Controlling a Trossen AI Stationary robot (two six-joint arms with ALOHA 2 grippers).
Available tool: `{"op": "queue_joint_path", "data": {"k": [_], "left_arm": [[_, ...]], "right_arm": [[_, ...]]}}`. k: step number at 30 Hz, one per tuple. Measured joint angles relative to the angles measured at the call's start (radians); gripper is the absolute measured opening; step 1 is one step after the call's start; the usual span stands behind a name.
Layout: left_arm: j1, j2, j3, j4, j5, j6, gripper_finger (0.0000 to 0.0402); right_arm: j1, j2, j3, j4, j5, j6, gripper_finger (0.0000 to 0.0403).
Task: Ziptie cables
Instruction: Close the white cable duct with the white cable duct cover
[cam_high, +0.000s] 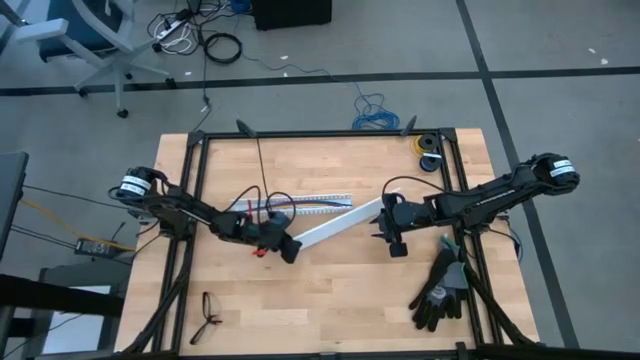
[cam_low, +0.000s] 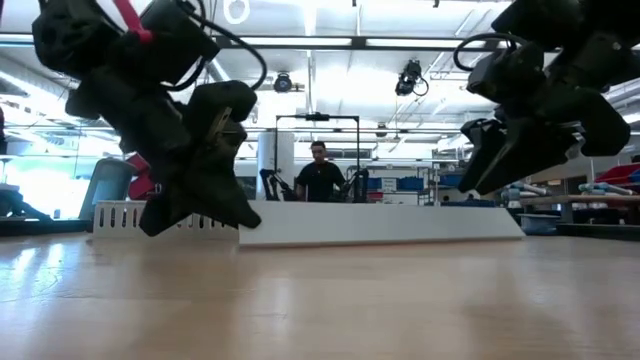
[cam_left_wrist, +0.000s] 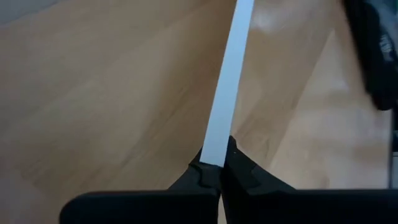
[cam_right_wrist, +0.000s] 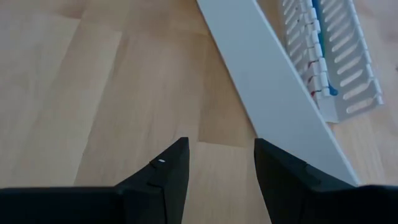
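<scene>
Two dark fingers (cam_right_wrist: 163, 176) of the right gripper (cam_right_wrist: 219, 168) fill the near edge of the right wrist view, held apart over bare wood, with nothing between them. Just beyond them lies a flat white cover strip (cam_right_wrist: 273, 93), and past it a white slotted duct (cam_right_wrist: 329, 56) with thin coloured wires, blue and red among them, lying in its channel. From above, the right gripper (cam_high: 392, 240) hovers over the middle of the worktop (cam_high: 330, 300), at the cover strip's (cam_high: 340, 226) far end, while the slotted duct (cam_high: 318, 205) lies just behind the strip with the cables (cam_high: 300, 206) inside it. The left gripper (cam_high: 286, 247) sits at the strip's other end; in the left wrist view its fingers (cam_left_wrist: 202, 177) are closed together on the end of the white strip (cam_left_wrist: 227, 93), which runs away from them across the wood. A red bit (cam_high: 262, 250) shows beside the left gripper, possibly a wire, though the view is too poor to be sure. The ziptie cannot be picked out with any confidence; a thin dark line (cam_high: 261, 165) runs back from the left gripper toward the worktop's far edge. A pair of dark gloves (cam_high: 442, 288) lies near the right front corner, glasses (cam_high: 207, 315) near the left front, and a yellow spool (cam_high: 429, 146) at the far right corner. In the low view a person (cam_low: 320, 172) stands far behind the strip (cam_low: 380, 222).
</scene>
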Motion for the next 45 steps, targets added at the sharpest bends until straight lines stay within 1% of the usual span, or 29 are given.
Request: {"op": "queue_joint_path", "data": {"k": [4,7,12,15,19,24,27,30,33,36,38,40,45], "left_arm": [[0.004,0.002,-0.034,0.077,0.014,0.025,0.0003],[0.004,0.002,-0.034,0.079,0.014,0.077,0.0004],[0.003,0.005,-0.036,0.110,-0.012,0.082,0.0010],[0.003,0.006,-0.036,0.120,-0.030,0.081,0.0023],[0.003,0.006,-0.036,0.124,-0.032,0.078,0.0040],[0.002,0.006,-0.036,0.136,-0.029,0.061,0.0055],[0.001,0.006,-0.036,0.141,-0.008,0.053,0.0057],[-0.002,0.006,-0.036,0.144,0.015,0.046,0.0057],[-0.002,0.006,-0.035,0.147,0.019,0.025,0.0058],[-0.002,0.006,-0.035,0.148,0.029,0.021,0.0058],[-0.002,0.005,-0.035,0.148,0.040,0.020,0.0058],[-0.002,0.005,-0.035,0.148,0.040,0.020,0.0058],[-0.002,0.005,-0.035,0.150,0.040,0.021,0.0058]], "right_arm": [[0.007,0.000,0.000,0.000,-0.002,0.000,0.0165],[0.007,0.000,0.000,0.000,-0.002,-0.001,0.0165],[0.007,0.000,-0.001,0.032,-0.002,-0.024,0.0164],[0.007,0.011,-0.001,0.112,-0.002,-0.043,0.0164],[0.005,0.061,-0.001,0.228,-0.002,-0.046,0.0164],[-0.022,0.201,-0.001,0.425,-0.002,-0.076,0.0156],[-0.037,0.306,0.000,0.578,-0.002,-0.121,0.0138],[-0.047,0.396,0.029,0.691,-0.002,-0.183,0.0106],[-0.065,0.468,0.093,0.708,-0.010,-0.202,0.0062],[-0.088,0.538,0.155,0.701,-0.042,-0.203,0.0015],[-0.098,0.573,0.188,0.701,-0.050,-0.203,0.0006],[-0.103,0.594,0.208,0.698,-0.052,-0.201,0.0011],[-0.115,0.605,0.220,0.679,-0.053,-0.201,0.0002]]}}
